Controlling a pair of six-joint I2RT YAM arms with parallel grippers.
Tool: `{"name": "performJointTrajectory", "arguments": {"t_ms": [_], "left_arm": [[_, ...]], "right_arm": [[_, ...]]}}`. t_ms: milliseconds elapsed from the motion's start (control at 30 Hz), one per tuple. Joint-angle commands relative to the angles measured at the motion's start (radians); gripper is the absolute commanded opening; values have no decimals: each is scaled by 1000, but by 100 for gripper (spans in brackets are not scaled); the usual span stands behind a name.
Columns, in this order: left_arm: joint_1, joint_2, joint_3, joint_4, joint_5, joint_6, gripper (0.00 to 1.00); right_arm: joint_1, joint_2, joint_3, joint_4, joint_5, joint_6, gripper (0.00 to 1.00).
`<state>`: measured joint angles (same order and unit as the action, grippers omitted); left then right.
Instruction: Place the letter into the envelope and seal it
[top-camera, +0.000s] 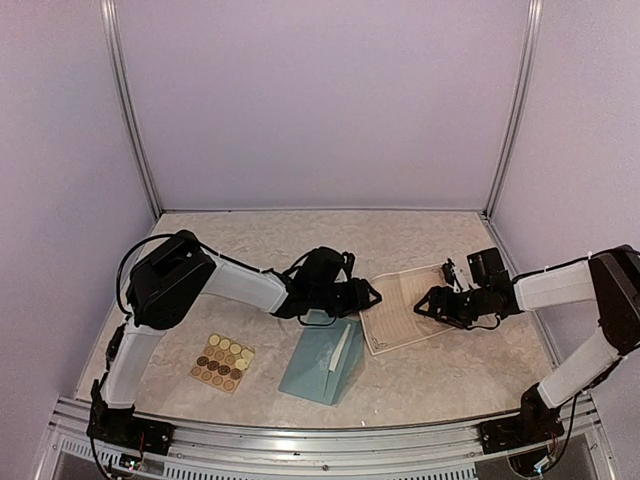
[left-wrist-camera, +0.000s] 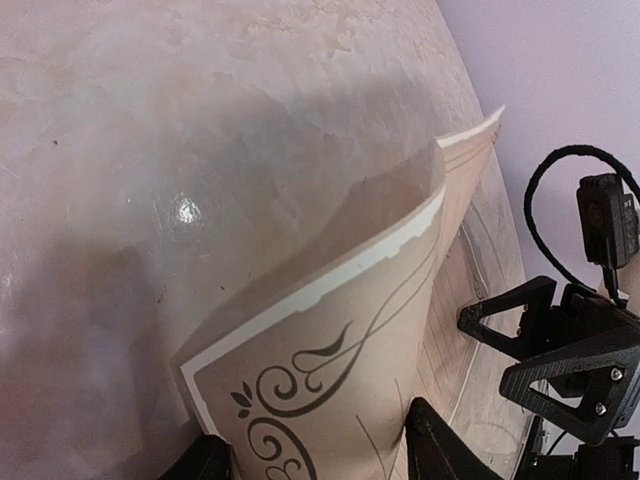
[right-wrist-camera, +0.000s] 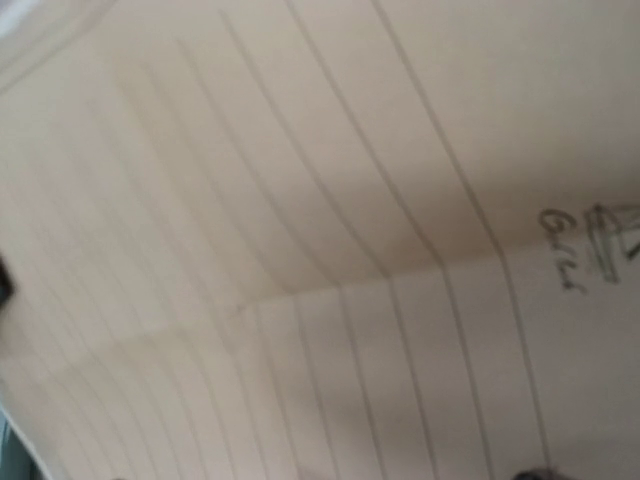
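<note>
The letter (top-camera: 402, 308), a cream lined sheet with a dark scroll border, lies right of centre. Its left edge (left-wrist-camera: 340, 330) is lifted and bowed upward between the fingers of my left gripper (top-camera: 362, 297), whose jaws stand apart on either side of the bulging sheet. My right gripper (top-camera: 427, 303) is open and sits low on the letter's right part; it also shows as black triangular fingers (left-wrist-camera: 520, 315) in the left wrist view. The right wrist view is filled by the lined sheet (right-wrist-camera: 320, 240). The teal envelope (top-camera: 315, 368) lies near the front, just below the left gripper.
A tan sheet of round stickers (top-camera: 222, 362) lies on the table (top-camera: 440, 385) left of the envelope. Lilac walls (top-camera: 320, 100) enclose the back and both sides, and a metal rail (top-camera: 320, 437) runs along the front edge.
</note>
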<state>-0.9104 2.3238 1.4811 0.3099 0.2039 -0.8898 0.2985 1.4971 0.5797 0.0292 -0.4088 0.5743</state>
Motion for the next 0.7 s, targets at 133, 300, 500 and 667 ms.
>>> {"name": "performJointTrajectory", "arguments": {"t_ms": [133,300,500,667], "left_arm": [[-7,-5,-48,14,-6,5,32],[-5,-77,-101,60,-15,49,9],[-5,-211,-161,100,30,155,0],[-5,-393,-245,70,94,325,0]], "right_arm": [[30,58,-11,-78,12,32,79],[31,-11,-3,-87,20,34,79],[30,-196,41,-151,56,-6,82],[25,-381,83,-199,80,-63,91]]}}
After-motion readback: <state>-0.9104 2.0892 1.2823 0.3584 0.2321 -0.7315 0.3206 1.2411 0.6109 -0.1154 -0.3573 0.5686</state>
